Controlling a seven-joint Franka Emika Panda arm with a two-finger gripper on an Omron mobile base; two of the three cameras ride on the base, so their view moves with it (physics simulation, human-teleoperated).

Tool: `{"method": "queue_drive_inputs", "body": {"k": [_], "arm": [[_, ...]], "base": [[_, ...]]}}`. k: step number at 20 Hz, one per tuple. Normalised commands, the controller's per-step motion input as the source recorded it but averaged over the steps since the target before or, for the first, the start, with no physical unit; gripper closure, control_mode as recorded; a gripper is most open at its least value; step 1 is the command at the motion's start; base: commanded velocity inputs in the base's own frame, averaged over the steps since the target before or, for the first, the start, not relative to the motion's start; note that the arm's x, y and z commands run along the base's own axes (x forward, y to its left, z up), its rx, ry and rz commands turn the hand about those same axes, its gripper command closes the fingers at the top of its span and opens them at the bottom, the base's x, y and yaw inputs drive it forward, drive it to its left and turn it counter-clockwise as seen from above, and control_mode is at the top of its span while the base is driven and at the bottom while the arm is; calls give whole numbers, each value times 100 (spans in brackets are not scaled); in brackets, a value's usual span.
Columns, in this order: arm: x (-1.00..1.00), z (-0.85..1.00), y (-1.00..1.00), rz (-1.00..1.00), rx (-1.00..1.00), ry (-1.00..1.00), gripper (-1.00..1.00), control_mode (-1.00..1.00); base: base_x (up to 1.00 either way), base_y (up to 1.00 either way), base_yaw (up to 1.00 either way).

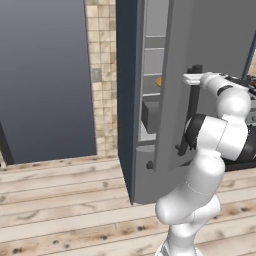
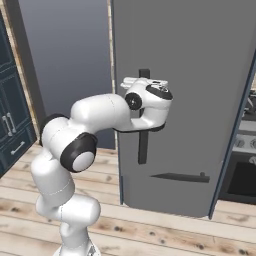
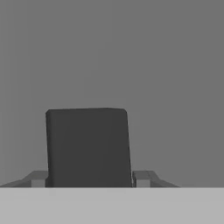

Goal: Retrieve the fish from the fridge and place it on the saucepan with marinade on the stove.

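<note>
The tall grey fridge (image 1: 172,45) stands with its door (image 2: 190,60) swung partly out. Through the gap I see pale inner shelves (image 1: 152,50), a grey drawer (image 1: 150,116) and a small orange thing (image 1: 159,81) that may be the fish. My gripper (image 1: 191,79) (image 2: 131,81) is at the top of the dark vertical door handle (image 1: 192,107) (image 2: 143,145). In the hand view the handle (image 3: 87,146) sits between my fingertips (image 3: 142,177), which touch its sides. A sliver of the stove's silver front (image 2: 245,142) shows at the right. I can't clearly make out the saucepan and marinade.
Dark blue cabinets (image 2: 12,125) stand at the left. A tiled wall strip (image 1: 102,75) and a wide grey panel (image 1: 45,75) lie left of the fridge. The wooden floor (image 1: 60,200) runs in front. My own arm (image 2: 95,117) is folded close to the door.
</note>
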Motion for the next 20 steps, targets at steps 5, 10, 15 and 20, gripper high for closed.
{"method": "queue_drive_inputs", "body": {"k": [5, 10, 15, 20], "arm": [[-12, 0, -72, 5, 0, 0, 100, -100], [-1, 0, -21, 1, 0, 0, -100, -100], [0, 0, 0, 0, 0, 0, -100, -100], [-6, 0, 0, 0, 0, 0, -100, -100]], "base": [[0, 0, 0], [0, 0, 0], [0, 0, 0], [0, 0, 0]]}}
